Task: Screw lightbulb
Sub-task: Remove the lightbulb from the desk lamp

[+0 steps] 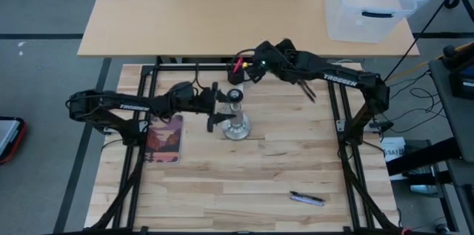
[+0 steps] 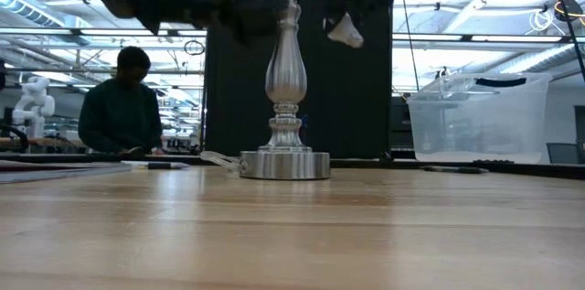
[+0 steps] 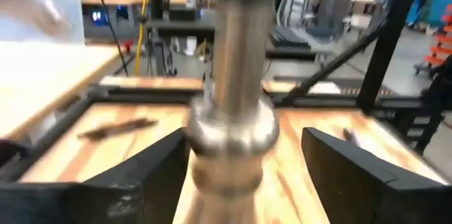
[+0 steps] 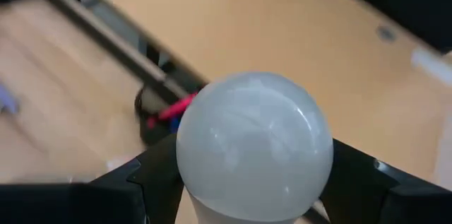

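Note:
The silvery socket stand (image 2: 285, 80) stands upright on its round disc foot (image 2: 284, 164) in the middle of the wooden table (image 1: 281, 168). My left gripper (image 1: 220, 109) is open and level, with one finger on each side of the stand's post (image 3: 236, 75). I cannot tell whether the nearer finger (image 3: 159, 167) touches the post. My right gripper (image 1: 240, 76) is up beside the top of the stand, toward the far edge, shut on the frosted white lightbulb (image 4: 254, 155). The lightbulb (image 2: 345, 29) is in the air. Its screw base is hidden behind the globe. My right gripper pinches the lightbulb between its two fingers (image 4: 152, 174), which lie on opposite sides of the lower globe (image 4: 194, 181). The fingers slant down from the table's far right. The globe sticks out beyond the fingertips, and the lightbulb is lifted clear of the stand and the table.
A reddish card (image 1: 164, 138) lies on the table to the left of the stand and a dark pen (image 1: 306, 199) near the front right. A clear plastic bin (image 1: 366, 5) sits on the light table beyond. A person (image 2: 122, 102) sits in the room behind.

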`<state>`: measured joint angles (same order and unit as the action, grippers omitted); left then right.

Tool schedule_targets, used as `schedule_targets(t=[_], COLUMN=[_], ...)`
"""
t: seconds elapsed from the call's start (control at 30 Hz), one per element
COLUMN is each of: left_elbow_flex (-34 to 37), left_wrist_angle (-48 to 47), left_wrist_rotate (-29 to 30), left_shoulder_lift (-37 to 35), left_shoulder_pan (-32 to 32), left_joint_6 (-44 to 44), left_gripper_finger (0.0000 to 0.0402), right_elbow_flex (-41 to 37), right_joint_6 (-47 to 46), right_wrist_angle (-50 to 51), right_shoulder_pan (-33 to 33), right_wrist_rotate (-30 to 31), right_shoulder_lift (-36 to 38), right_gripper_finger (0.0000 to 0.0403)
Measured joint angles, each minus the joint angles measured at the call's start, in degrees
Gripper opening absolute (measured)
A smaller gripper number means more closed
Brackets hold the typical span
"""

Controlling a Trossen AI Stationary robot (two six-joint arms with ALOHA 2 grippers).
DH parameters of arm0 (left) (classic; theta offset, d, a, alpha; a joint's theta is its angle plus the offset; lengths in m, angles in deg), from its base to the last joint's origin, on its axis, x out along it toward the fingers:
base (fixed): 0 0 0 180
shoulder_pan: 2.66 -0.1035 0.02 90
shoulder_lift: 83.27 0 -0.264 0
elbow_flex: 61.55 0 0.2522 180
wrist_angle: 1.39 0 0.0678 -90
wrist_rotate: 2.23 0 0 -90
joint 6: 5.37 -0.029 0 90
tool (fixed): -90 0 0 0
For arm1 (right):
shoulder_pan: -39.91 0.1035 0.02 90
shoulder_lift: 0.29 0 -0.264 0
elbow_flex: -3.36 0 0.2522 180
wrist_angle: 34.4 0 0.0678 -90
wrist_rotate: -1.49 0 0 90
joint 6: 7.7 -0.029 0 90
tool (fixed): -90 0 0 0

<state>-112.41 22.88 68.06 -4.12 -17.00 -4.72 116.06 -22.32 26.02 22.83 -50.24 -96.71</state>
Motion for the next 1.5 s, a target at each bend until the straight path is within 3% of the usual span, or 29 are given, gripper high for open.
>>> schedule_targets(t=[0.4, 0.57, 0.73, 0.93, 1.1, 1.5], left_elbow_flex=[-0.4, -0.5, -0.5, -0.5, 4.7, 20.8], left_wrist_angle=[-11.3, -24.0, -42.2, -58.2, -56.0, -32.6], left_wrist_rotate=[-0.7, 0.3, 7.2, 9.7, 9.4, 11.2], left_shoulder_lift=[-11.4, -21.1, -30.0, -31.9, -29.6, -27.8], left_shoulder_pan=[-1.8, -4.6, -7.6, -10.5, -9.7, -9.4], left_joint_6=[-0.3, -2.1, -0.8, 2.8, 4.8, 13.5], left_gripper_finger=[0.0277, 0.0277, 0.0277, 0.0277, 0.0277, 0.0277], right_elbow_flex=[-11.6, -20.6, -29.6, -38.3, -42.1, -45.0], right_joint_6=[-5.1, -7.6, -10.6, -13.7, -16.2, -20.6], right_wrist_angle=[5.5, 3.2, -2.5, -10.6, -17.0, -22.3], right_shoulder_pan=[-5.9, -6.8, -6.9, -6.2, -4.3, 1.5], right_wrist_rotate=[-17.6, -24.5, -32.3, -36.3, -37.1, -31.7], right_shoulder_lift=[0.0, 0.0, 0.0, 0.0, 0.0, 0.0], right_gripper_finger=[0.0256, 0.0256, 0.0256, 0.0256, 0.0256, 0.0256])
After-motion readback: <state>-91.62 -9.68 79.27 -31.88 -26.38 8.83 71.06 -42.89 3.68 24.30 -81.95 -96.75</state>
